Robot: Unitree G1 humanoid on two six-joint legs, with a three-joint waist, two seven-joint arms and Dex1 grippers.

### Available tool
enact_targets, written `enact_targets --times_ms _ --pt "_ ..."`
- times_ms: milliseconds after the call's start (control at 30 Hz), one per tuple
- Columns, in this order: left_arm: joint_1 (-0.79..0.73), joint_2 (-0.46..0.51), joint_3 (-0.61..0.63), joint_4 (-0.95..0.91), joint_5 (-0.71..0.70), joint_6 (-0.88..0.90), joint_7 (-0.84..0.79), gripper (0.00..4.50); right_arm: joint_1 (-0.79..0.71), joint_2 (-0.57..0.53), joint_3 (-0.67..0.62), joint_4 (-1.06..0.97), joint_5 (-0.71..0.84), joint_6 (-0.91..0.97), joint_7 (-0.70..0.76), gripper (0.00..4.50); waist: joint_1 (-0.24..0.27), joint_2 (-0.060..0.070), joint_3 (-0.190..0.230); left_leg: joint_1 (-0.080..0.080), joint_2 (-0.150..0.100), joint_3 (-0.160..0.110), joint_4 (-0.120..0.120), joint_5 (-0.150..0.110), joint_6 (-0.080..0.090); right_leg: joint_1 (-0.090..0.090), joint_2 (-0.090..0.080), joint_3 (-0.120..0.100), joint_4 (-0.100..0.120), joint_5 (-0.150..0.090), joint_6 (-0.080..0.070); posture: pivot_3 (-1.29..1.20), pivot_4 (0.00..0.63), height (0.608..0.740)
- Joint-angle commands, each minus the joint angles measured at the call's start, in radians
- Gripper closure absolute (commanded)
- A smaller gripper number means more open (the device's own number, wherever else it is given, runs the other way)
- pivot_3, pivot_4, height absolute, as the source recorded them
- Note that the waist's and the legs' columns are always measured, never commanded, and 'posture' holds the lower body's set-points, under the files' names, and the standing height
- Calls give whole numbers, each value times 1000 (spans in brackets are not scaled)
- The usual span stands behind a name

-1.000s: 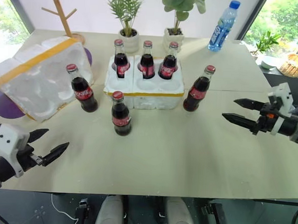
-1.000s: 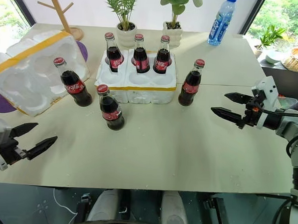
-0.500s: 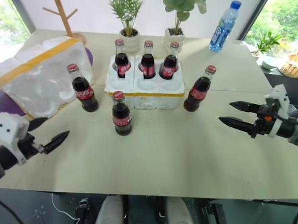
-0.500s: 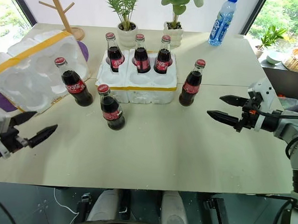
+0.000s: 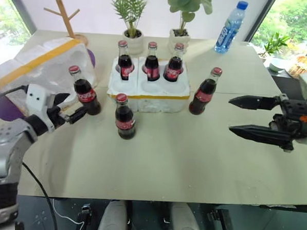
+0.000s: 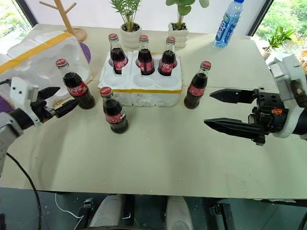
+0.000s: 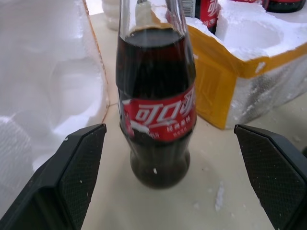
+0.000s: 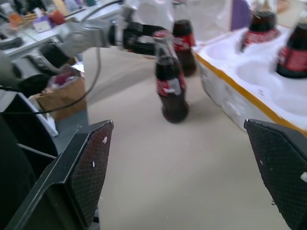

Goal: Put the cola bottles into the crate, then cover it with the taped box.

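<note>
The crate stands mid-table with three cola bottles in its back wells. Three more cola bottles stand loose on the table: one to the left, one in front, one to the right. The taped box lies tipped at far left, hollows showing. My left gripper is open, its tips just short of the left bottle, which stands ahead between the fingers. My right gripper hangs open above the table, right of the right bottle, pointing left.
A blue-capped water bottle, two potted plants and a wooden stand line the table's back. A purple mat lies under the taped box. Bare tabletop spreads in front of the crate.
My left gripper has travelled from the table's near edge forward to the left bottle. My right gripper has risen and drawn back toward me, still open.
</note>
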Motion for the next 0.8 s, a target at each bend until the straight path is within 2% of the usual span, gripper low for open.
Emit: enact_targets --times_ms 33,367,433,533,700,800 --pt "-72 -9 -39 65 35 -56 -15 44 -9 -13 -27 -40 59 13 -40 0 0 0 0 0 0 0 0 0 0 0 0 0 0 0 0 0 150 740" --pt "-244 -71 -142 291 121 -166 -33 44 -59 19 44 -49 88 -14 -118 0 -1 0 0 0 -1 0 1 0 0 0 0 0 3 1 2 0 150 740" --pt "-246 -75 -141 287 113 -169 -48 544 -66 24 60 -48 82 -21 -129 0 -2 0 0 0 -1 0 1 0 0 0 0 0 3 1 2 0 150 740" --pt "-230 -62 -134 254 97 -149 -72 1741 -64 25 65 -49 80 -27 -136 0 -1 0 0 0 -1 0 1 0 0 -1 0 0 3 1 2 0 150 740" --pt "-169 25 -88 122 -2 -21 -171 1692 -48 16 51 -50 99 -21 -154 0 -5 -1 0 0 0 0 1 0 0 -1 0 0 3 1 2 0 150 740" --pt "-152 112 -52 23 -120 131 -262 1692 -51 11 48 -41 130 -6 -161 0 -4 -1 1 -1 0 -1 1 0 0 -2 0 0 4 1 2 0 150 740"
